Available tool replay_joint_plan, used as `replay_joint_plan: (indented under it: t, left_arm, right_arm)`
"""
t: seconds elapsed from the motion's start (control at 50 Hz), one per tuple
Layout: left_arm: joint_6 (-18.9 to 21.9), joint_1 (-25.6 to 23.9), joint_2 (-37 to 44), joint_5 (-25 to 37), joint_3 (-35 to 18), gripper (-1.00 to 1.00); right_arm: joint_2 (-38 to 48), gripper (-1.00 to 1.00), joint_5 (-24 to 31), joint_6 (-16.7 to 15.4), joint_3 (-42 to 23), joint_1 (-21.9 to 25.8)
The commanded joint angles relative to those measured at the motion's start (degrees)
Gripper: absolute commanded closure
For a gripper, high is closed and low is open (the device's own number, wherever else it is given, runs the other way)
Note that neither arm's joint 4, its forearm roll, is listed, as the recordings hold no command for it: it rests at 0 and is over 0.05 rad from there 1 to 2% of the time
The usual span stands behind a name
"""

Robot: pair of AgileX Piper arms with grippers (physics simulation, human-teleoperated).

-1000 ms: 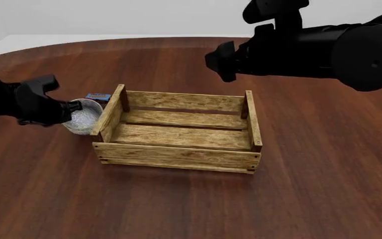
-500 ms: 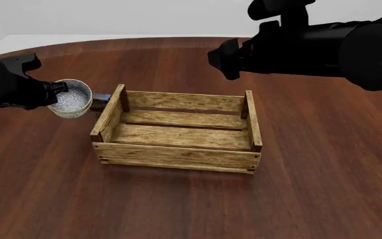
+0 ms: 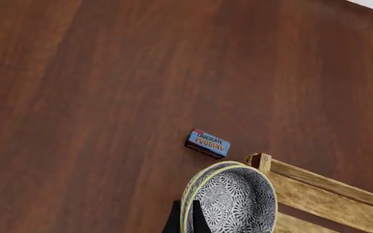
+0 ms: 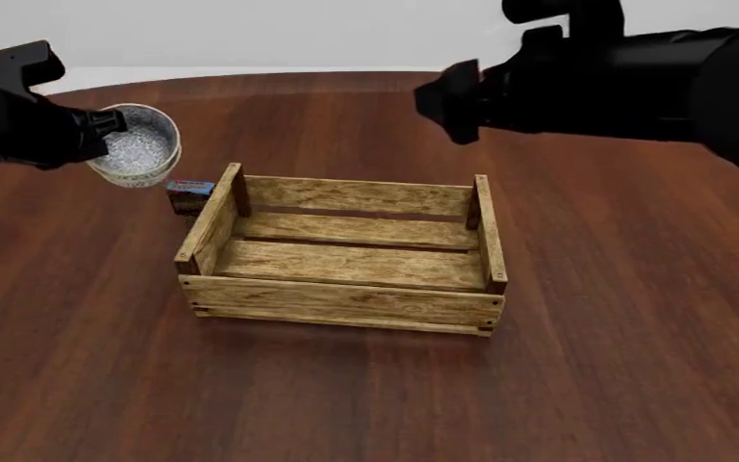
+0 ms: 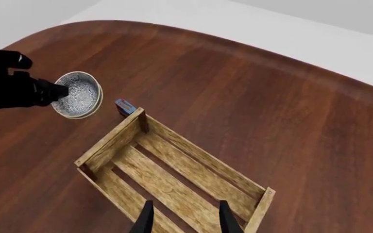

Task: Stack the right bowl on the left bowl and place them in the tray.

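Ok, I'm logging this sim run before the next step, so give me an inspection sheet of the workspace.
Surface: dark wood table, round far edge.
Job's things: stacked bowls held in the air, left of the tray; two nested rims show in the left wrist view. Tray holds nothing.
Clutter: small blue-and-red pudding box by the tray's far left corner.
Grippers: left gripper shut on the bowls' rim; right gripper open above the tray.
Cables: nothing seen.
Surroundings: plain pale backdrop.

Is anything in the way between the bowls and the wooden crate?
Only the tray's raised end board. The left gripper holds the stacked bowls in the air beside it. The pudding box sits lower, on the table.
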Motion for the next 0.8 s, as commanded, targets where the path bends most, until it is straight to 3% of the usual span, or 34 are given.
replay_joint_plan:
  t: [0.02, 0.8]
  left_arm:
    - [-3.40, -3.67, -4.10, -0.90, 1.17, 1.00]
    - [-7.62, -17.10, -3.03, 0.95, -2.39, 1.00]
  right_arm:
    - [-1.26, -1.00, 0.52, 0.11, 0.02, -0.31]
    - [-2.03, -1.00, 0.99, -0.63, -0.79, -3.50]
